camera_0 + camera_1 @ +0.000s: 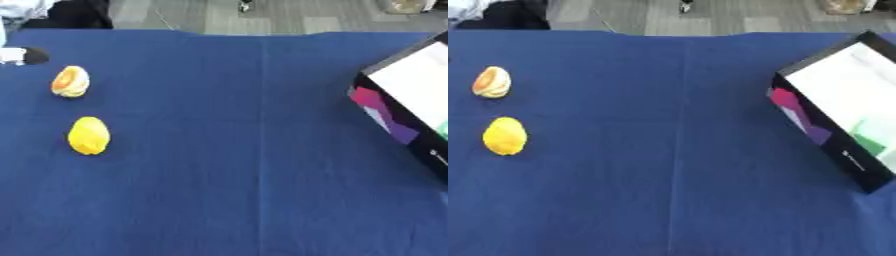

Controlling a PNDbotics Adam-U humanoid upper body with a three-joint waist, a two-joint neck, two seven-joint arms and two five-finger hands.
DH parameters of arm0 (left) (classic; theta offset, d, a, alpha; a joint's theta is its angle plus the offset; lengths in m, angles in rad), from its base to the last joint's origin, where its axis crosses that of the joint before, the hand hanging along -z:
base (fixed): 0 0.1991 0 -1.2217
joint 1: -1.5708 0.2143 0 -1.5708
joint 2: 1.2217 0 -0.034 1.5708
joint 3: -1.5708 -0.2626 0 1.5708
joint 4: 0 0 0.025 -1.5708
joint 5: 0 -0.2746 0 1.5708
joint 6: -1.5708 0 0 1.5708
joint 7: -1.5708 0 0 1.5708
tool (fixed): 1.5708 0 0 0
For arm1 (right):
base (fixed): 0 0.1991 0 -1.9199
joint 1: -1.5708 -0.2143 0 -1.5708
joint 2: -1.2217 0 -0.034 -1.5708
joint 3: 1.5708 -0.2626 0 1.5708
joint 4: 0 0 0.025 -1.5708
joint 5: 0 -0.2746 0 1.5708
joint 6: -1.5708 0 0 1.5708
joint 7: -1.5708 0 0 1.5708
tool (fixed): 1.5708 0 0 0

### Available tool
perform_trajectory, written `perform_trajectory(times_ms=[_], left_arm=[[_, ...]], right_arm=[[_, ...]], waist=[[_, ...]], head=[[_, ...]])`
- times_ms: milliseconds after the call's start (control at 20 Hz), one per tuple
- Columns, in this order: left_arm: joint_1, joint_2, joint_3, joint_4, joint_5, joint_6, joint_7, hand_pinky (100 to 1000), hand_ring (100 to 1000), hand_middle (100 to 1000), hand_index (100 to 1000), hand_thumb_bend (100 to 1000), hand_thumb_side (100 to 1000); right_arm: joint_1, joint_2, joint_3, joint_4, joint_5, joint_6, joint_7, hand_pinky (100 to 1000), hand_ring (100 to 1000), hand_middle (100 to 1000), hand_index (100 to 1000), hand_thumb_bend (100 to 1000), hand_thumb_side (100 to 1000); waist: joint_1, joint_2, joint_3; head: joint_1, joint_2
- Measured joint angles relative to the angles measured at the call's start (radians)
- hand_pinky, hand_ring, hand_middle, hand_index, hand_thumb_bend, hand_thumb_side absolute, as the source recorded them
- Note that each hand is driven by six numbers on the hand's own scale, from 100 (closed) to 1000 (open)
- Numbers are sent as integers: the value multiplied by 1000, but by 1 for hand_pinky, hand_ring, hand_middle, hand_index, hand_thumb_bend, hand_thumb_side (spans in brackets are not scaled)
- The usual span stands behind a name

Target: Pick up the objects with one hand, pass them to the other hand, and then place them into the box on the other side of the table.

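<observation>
We look down on a table covered in a dark blue cloth. Of our hands only the tip of the left one shows, so we cannot tell whether they are spread, closed or holding anything. 2 small objects sit at our left, well apart from everything else: a yellow lemon-shaped object nearer to us, and just beyond it an orange and cream rounded object, which looks like a cut piece of fruit. At our right stands the box, black outside with pink and purple patches on its near wall and a white inside with a green patch; it sits askew to the table edge and runs out of view. At the far left edge we glimpse a small white and black shape, the tip of our left hand. Both objects are still on the cloth, so we judge the task not yet begun. The risks we foresee: both objects are rounded and could roll away when touched, they could slip during the hand-to-hand pass, and the box's slanted near wall could catch a low release.
</observation>
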Motion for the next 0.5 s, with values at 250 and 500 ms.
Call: perform_trajectory(times_ms=[250,500], left_arm=[[-136,-10,-38,184,-70,7,-116,795,753,727,799,941,338],[-243,-66,-45,371,-218,-3,-215,809,776,739,804,947,296]], right_arm=[[-7,0,-11,-22,-19,6,-18,820,777,719,870,521,242],[-19,3,-32,-22,-61,10,-54,817,767,704,863,558,234]], waist=[[1,12,-33],[13,29,-67]], head=[[-1,-17],[6,-20]])
